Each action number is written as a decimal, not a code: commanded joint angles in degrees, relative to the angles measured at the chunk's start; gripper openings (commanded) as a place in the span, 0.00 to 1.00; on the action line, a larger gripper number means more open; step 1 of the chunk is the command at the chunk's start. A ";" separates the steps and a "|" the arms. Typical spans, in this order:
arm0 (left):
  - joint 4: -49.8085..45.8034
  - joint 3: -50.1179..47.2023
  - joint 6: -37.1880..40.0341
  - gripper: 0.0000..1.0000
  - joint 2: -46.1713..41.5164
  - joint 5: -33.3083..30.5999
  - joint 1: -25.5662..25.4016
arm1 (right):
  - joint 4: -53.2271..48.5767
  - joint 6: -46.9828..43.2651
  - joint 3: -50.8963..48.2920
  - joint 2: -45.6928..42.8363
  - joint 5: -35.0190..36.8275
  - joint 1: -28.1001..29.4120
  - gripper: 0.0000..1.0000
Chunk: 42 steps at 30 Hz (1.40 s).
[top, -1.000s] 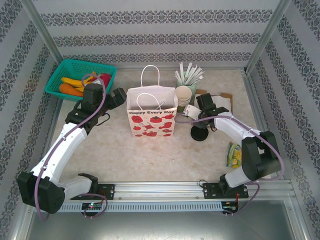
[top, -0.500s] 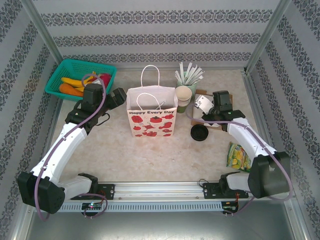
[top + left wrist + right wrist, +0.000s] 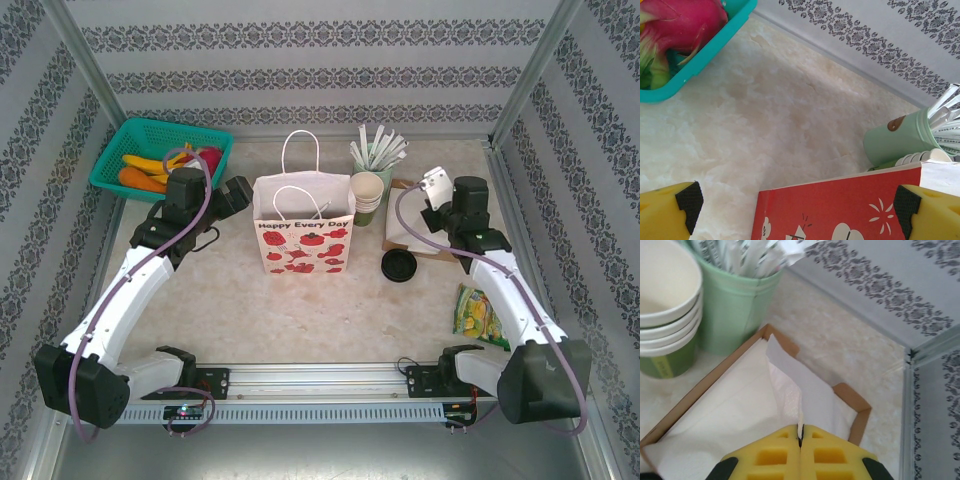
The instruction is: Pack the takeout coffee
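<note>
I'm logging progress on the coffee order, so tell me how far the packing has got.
Done: the paper bag stands upright and open; its contents are hidden. In hand: the right gripper is shut on a white napkin above its cardboard tray; the left gripper is open beside the bag. Still to do: the napkin is not bagged, and a black lid lies on the table outside the bag.

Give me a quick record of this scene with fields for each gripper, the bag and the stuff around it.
left gripper: open, beside the paper bag
right gripper: shut on a napkin above the cardboard napkin tray
cup stack: right of the bag, beside the mint-green holder
black lid: on the table, nearer than the stack
teal basket: far left corner, holding fruit
</note>
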 commanded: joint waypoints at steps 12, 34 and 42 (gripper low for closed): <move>0.41 -0.68 1.38 1.00 -1.42 -0.62 0.75 | 4.01 9.14 1.79 -6.55 1.12 -2.76 0.00; 1.56 13.37 30.15 1.00 -4.21 26.73 0.75 | -10.30 32.99 25.19 -12.27 -27.66 3.87 0.00; 0.85 23.04 39.46 1.00 1.88 42.34 -2.77 | -12.82 29.06 38.17 -2.66 -30.97 19.96 0.00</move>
